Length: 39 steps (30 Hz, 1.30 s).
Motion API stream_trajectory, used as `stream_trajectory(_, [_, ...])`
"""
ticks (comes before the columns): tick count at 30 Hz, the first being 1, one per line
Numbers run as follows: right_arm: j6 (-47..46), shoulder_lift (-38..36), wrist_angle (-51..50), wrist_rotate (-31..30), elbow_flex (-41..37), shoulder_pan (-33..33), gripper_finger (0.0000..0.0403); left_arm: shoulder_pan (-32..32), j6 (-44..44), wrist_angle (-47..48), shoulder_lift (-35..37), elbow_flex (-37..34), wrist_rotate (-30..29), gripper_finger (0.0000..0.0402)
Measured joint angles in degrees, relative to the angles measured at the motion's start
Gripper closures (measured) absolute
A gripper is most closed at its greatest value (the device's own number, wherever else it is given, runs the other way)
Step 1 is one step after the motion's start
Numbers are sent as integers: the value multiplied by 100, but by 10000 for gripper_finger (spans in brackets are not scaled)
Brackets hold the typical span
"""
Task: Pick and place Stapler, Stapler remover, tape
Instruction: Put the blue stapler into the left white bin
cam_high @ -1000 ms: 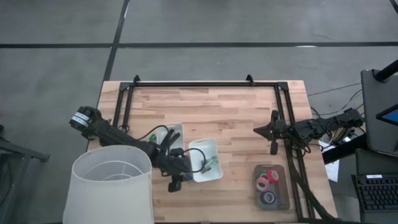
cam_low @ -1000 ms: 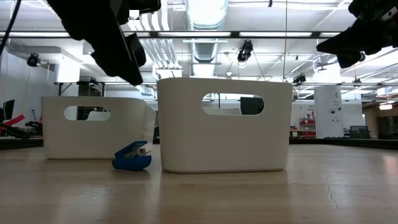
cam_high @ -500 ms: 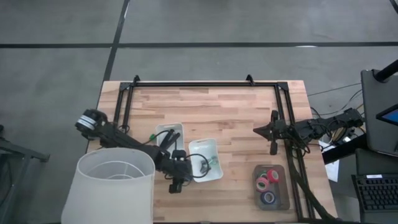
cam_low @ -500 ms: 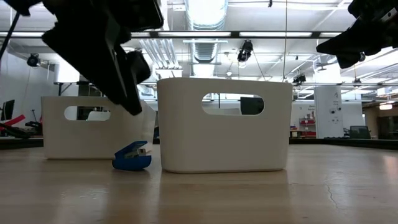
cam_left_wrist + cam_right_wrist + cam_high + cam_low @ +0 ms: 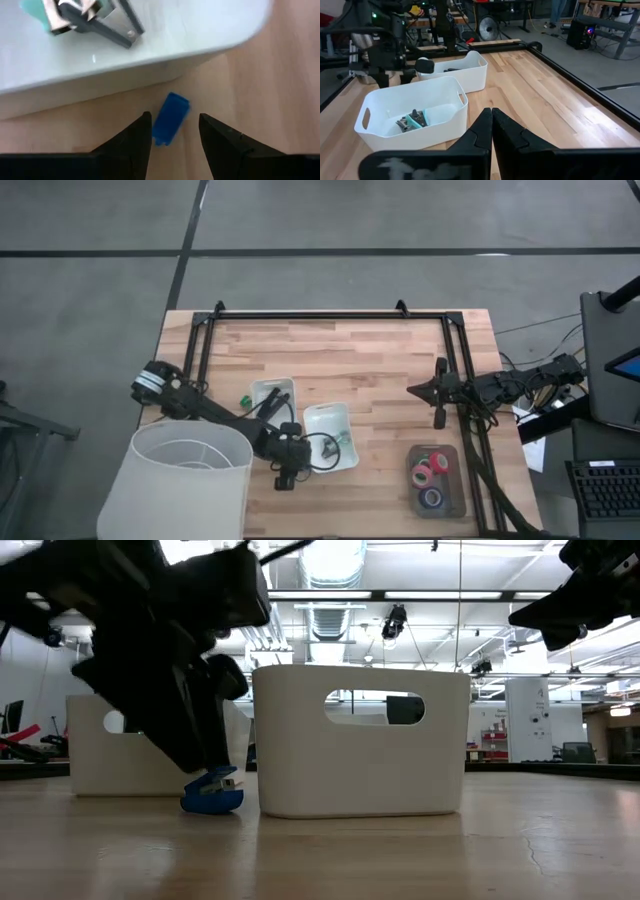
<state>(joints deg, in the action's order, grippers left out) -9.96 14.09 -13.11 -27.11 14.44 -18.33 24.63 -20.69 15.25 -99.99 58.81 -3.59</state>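
A small blue stapler remover [image 5: 170,118] lies on the wooden table, just left of the nearer white tray [image 5: 330,437]. My left gripper [image 5: 172,120] hangs open right above it, slanting down, one finger on each side and clear of it. In the low view the left gripper [image 5: 212,766] is just over the blue stapler remover [image 5: 212,792]. A teal and metal tool [image 5: 90,20] lies in the nearer tray. The black stapler [image 5: 451,70] lies in the farther tray [image 5: 272,394]. The tape rolls [image 5: 431,477] sit in a dark tray. My right gripper [image 5: 412,390] waits shut at the right.
A tall white cylinder [image 5: 180,485] stands over the table's near left corner, beside my left arm. A black frame [image 5: 330,314] runs along the far and side edges. Bare wood lies between the trays and the tape tray.
My left gripper has come down from about the height of the tray rims to just over the blue stapler remover, rolling a little as it sank. Its fingers have stayed open. The stapler remover and both trays have not moved.
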Motion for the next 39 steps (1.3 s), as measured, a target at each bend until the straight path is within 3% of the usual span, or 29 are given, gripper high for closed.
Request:
stream_trajectory(12, [2,0,3,0,0,-2,394,-9,255,-124,-193,29,-141,242])
stream_trajectory(31, [-15,0,11,4,0,-2,394,-14,269,-81,-209,193,194,394])
stream_trajectory(39, [-15,0,9,4,0,0,394,-14,216,144,-209,291,220,398])
